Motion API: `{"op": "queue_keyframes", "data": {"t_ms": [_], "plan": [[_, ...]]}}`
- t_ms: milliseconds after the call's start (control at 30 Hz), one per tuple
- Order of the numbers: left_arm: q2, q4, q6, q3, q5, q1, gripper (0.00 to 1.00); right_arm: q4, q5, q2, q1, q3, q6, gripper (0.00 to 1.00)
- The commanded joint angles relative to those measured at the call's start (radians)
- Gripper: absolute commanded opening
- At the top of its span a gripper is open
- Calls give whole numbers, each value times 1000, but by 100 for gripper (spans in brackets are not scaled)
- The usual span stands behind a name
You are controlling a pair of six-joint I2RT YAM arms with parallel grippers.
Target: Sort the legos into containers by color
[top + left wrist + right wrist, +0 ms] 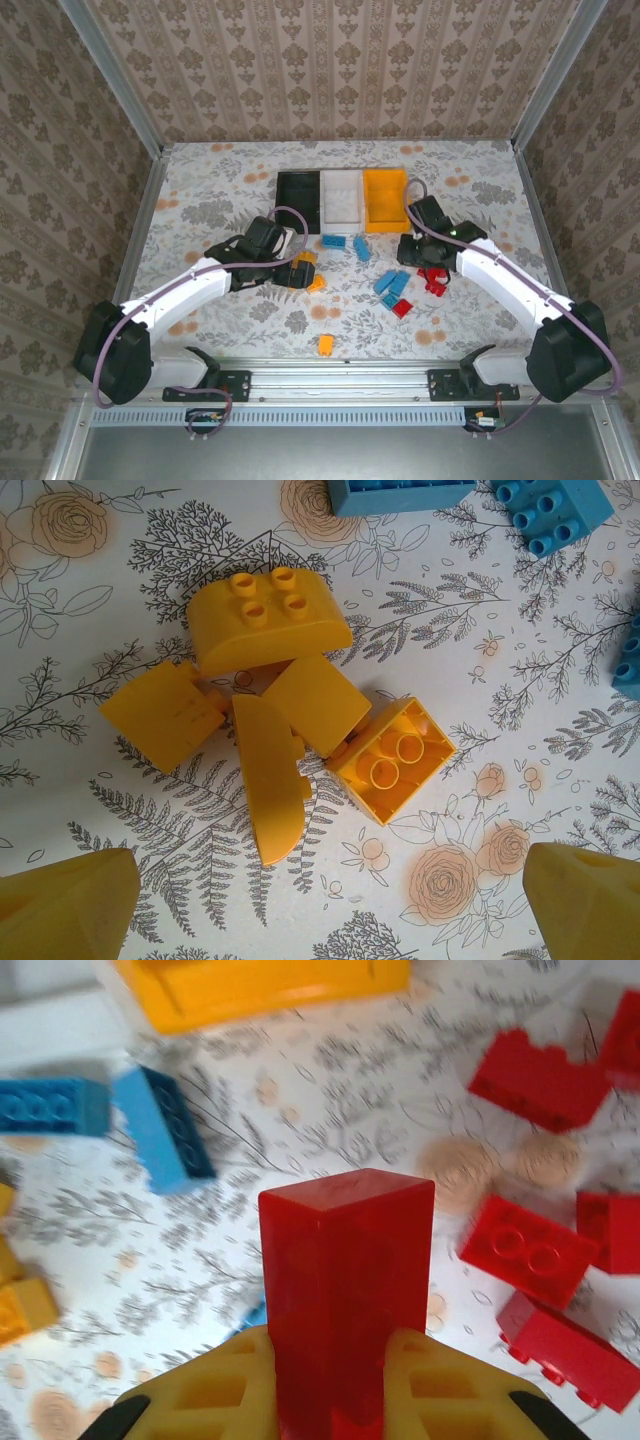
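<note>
Pinching a tall glossy red brick (345,1280), right tool (330,1385); left tool (325,900) spread wide over yellow bricks (270,630).

1. Beige wallpaper walls with a brown damask pattern (340,60) stand behind and at both sides.
2. Grey aluminium posts (113,75) mark the back corners.
3. The white tabletop printed with grey leaves and orange roses (200,190) is evenly lit.

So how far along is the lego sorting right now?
Early. Done: nothing obvious; the black bin and white bin look empty from above. In hand: right gripper shut on a red brick; left gripper open above the yellow bricks. Left: those yellow ones, the blue bricks, the other red bricks, all on the table.
</note>
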Motion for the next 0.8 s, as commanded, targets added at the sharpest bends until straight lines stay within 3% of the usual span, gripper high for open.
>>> {"op": "queue_keyframes", "data": {"t_ms": [0, 433, 767], "plan": [[-29, 9, -8, -7, 8, 7, 100, -15, -15, 89, -6, 118, -37, 23], [-140, -26, 10, -78, 42, 121, 100, -15, -35, 633, -77, 620, -145, 24], [-136, -15, 16, -100, 68, 176, 100, -14, -44, 808, -119, 738, -157, 30]]}}
